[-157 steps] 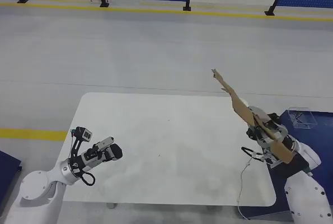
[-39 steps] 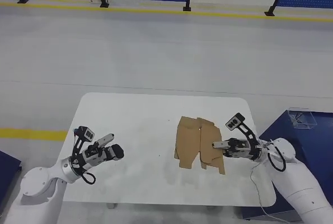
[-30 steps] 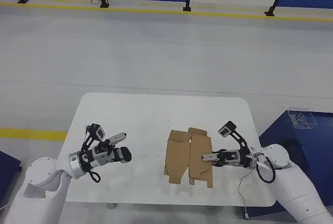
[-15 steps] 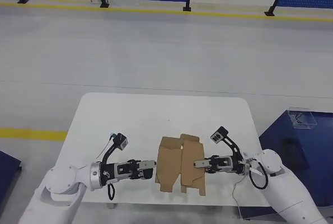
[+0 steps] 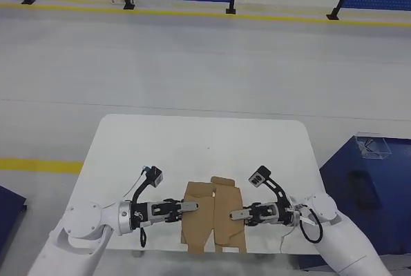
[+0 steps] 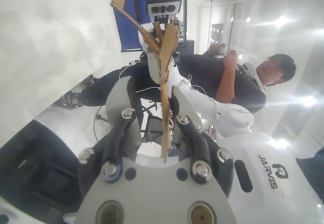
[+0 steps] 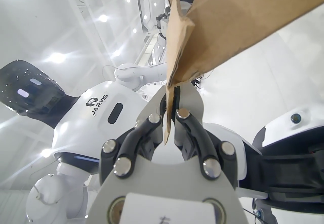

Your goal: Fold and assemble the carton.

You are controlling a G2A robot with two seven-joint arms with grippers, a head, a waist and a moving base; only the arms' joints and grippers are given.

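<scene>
The left arm (image 5: 81, 221) at seven o'clock and the right arm (image 5: 347, 241) at five have glossy white shells, black wrists and looping cables. The right gripper (image 7: 174, 93) has black linkages (image 7: 138, 137) and silver screws (image 7: 108, 145).

The carton (image 5: 212, 219) was plain brown cardboard, matt, with rough, fibrous edges. The table (image 5: 191, 145) had a smooth white top with a dull finish and faint grey scuffs. The left gripper (image 6: 152, 84) and the right gripper (image 7: 174, 93) had smooth white plastic fingers, black links and shiny metal bolts.
</scene>
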